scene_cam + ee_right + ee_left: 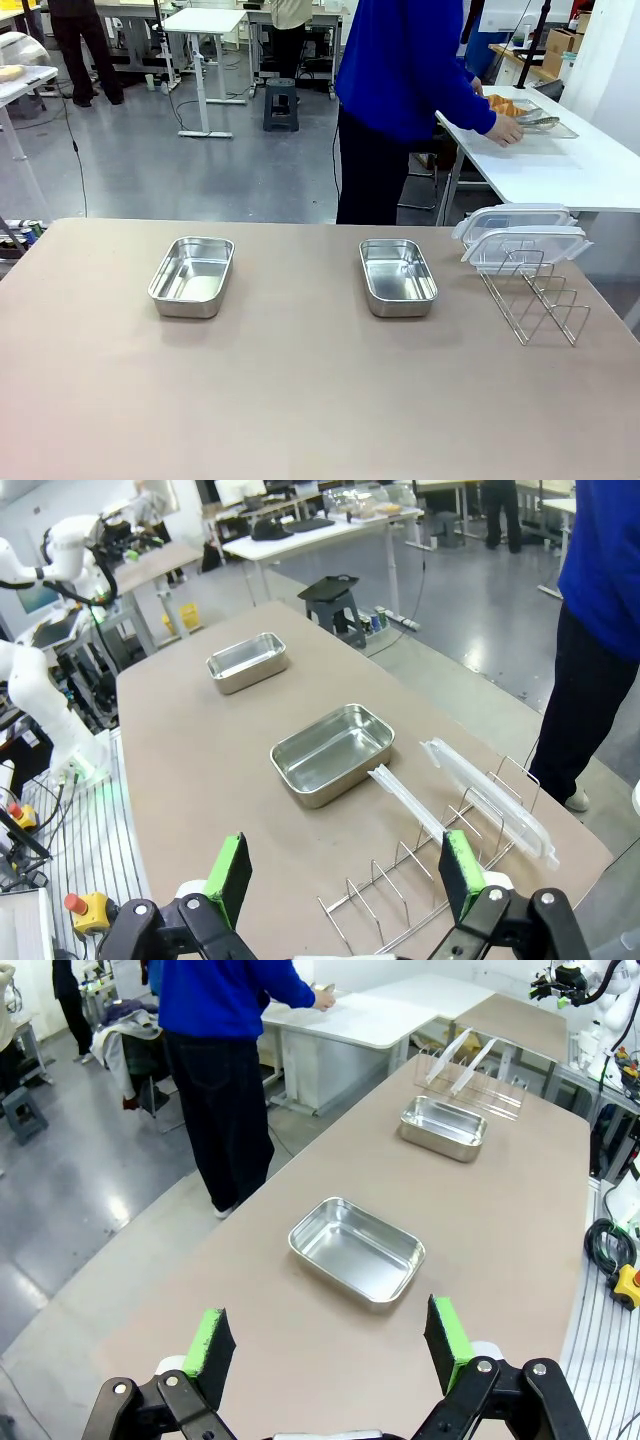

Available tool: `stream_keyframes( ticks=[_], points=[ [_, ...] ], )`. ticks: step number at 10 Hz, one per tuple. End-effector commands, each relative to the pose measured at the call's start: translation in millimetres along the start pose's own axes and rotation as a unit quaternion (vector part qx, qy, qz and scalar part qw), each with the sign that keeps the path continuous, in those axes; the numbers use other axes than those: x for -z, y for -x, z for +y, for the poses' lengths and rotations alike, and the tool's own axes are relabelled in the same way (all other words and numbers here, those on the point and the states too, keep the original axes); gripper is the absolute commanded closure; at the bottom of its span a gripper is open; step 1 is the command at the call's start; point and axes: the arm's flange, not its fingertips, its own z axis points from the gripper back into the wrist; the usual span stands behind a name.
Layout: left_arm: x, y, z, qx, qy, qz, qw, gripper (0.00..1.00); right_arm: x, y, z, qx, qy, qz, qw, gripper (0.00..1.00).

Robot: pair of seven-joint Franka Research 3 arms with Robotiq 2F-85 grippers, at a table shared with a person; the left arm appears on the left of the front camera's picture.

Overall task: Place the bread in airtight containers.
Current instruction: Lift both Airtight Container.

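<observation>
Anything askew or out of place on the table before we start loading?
Nothing stands out. The shiny rectangular steel containers, left container and right container, sit flat, upright and empty on the tan table. Two clear plastic lids rest on the wire rack beside the right container.

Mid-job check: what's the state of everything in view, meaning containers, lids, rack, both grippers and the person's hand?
Left container: lid off, empty.
Right container: lid off, empty.
Lids: both off, leaning in the wire rack.
Wire rack: upright on the table, holding both lids.
Left gripper: fingers open, holding nothing.
Right gripper: fingers open, holding nothing.
Person's hand: down on the side table.
</observation>
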Motion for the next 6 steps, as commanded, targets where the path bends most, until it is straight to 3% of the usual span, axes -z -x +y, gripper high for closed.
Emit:
stream_keyframes(
  ticks=[1,6],
  points=[
    [0.8,-0.3,2.0,0.011,0.001,-0.012,1.0,0.0,0.8,-2.2,-2.4,-0.015,0.0,-0.013,1.0,0.0],
    [0.8,-0.3,2.0,0.011,0.001,-0.012,1.0,0.0,0.8,-2.2,-2.4,-0.015,0.0,-0.013,1.0,0.0]
  ],
)
